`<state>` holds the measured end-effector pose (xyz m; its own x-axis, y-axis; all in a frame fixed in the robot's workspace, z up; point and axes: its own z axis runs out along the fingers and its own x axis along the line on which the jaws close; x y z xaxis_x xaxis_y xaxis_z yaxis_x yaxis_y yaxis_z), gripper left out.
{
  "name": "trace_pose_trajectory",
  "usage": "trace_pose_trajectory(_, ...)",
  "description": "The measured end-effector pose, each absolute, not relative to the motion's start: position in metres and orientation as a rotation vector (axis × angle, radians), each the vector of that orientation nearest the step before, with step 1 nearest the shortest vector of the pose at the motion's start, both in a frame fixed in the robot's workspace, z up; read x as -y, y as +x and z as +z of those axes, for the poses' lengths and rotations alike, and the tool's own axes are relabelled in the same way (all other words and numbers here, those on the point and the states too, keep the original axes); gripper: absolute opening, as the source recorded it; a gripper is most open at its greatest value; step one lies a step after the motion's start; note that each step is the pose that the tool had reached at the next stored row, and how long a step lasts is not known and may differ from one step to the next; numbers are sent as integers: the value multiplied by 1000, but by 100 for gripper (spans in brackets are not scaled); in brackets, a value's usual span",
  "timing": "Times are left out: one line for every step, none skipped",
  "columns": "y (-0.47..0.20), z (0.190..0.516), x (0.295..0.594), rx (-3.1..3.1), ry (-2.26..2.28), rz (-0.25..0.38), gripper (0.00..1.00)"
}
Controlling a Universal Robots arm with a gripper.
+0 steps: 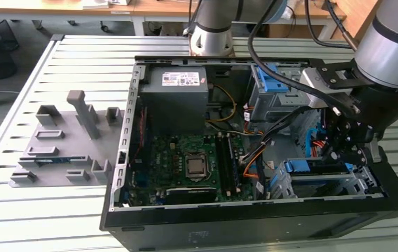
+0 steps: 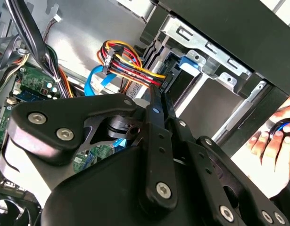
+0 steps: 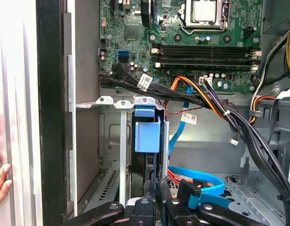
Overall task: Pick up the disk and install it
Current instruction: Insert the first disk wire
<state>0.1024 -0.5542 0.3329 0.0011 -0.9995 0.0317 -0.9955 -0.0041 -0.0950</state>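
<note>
Disk [image 3: 147,136] directly ahead of gripper [image 3: 155,188], standing on edge inside the drive cage [image 3: 104,101]. Whether clamped on it or merely at its rear edge: cannot tell. Best pushed straight along the cage rails, square, without tilt, clear of the flat blue cable [image 3: 196,181] beside the tool. Smooth blue plastic carrier; thin, stamped, bare grey sheet metal with folded tabs; glossy, limp cable.

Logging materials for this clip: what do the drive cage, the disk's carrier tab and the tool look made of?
Drive cage: bare sheet metal, dull silver, with stamped tabs and folded edges. The disk's carrier tab: smooth, matte light-blue plastic, probably moulded. Tool: matte black rigid links joined with silver screws; whether metal or plastic is unclear.
</note>
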Motion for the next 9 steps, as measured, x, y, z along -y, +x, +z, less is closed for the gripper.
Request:
trace_pose_trajectory(102, 333, 554, -2184, -2190, -139, 16)
trace_pose_trajectory(102, 333, 554, -2184, -2190, -139, 16)
trace_pose_trajectory(102, 333, 554, -2184, -2190, -139, 16)
trace_pose_trajectory(102, 332, 554, -2184, -2190, -139, 16)
trace_pose_trajectory(102, 332, 554, -2184, -2190, -139, 16)
trace_pose_trajectory(102, 332, 554, -2184, -2190, -139, 16)
trace_pose_trajectory(102, 332, 554, -2184, -2190, -139, 16)
trace_pose_trajectory(102, 332, 554, -2184, -2190, -139, 16)
trace_pose_trajectory(102, 332, 554, -2184, -2190, -139, 16)
